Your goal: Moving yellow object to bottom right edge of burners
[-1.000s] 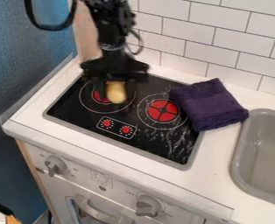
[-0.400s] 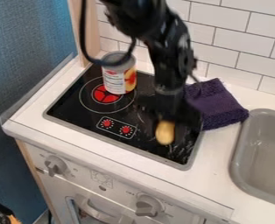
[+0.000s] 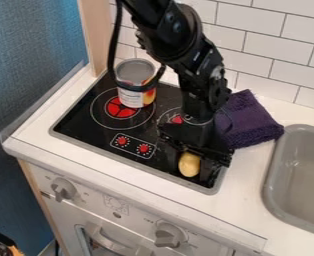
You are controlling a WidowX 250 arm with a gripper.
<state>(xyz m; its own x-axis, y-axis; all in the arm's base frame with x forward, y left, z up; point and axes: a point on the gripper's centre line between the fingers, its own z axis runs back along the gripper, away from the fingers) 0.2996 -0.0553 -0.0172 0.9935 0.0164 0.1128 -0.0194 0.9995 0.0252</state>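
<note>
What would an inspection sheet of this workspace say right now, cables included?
Surface: black stove set in white counter
Job's thing: yellow object near stove's bottom right corner; whether it touches down, cannot tell
Clutter: open can over left burner; purple towel at right
Gripper: fingers around yellow object
Cable: loops across view of can; contact unclear
Surroundings: sink right, tiled wall behind
</note>
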